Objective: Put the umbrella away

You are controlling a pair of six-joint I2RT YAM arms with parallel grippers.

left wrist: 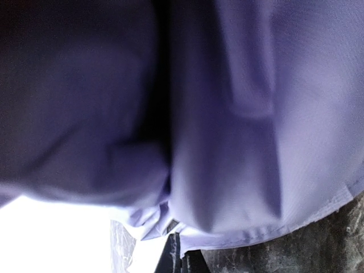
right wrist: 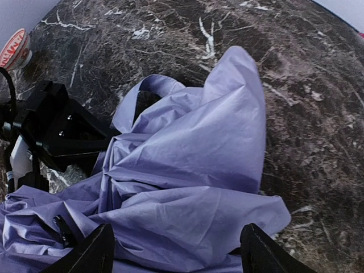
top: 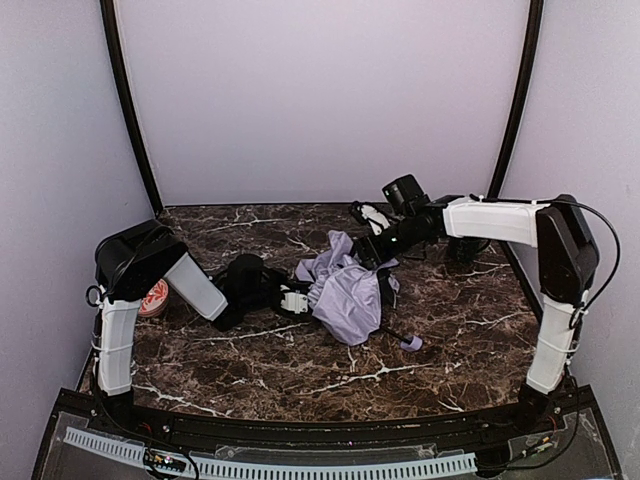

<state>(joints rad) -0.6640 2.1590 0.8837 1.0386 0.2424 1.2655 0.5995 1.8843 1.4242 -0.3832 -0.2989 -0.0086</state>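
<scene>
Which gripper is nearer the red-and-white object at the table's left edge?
Left. The left gripper is at the umbrella's left side, toward the red-and-white object; the right gripper is beyond the umbrella.

The pale lavender folding umbrella (right wrist: 187, 170) is thin woven cloth, creased, with a faint sheen; its small lavender handle knob (top: 411, 343) looks like smooth plastic. The dark brown, white-veined tabletop (top: 300, 370) looks like polished stone, glossy. The right arm's white shell (top: 495, 220) is smooth plastic with a slight gloss.
</scene>
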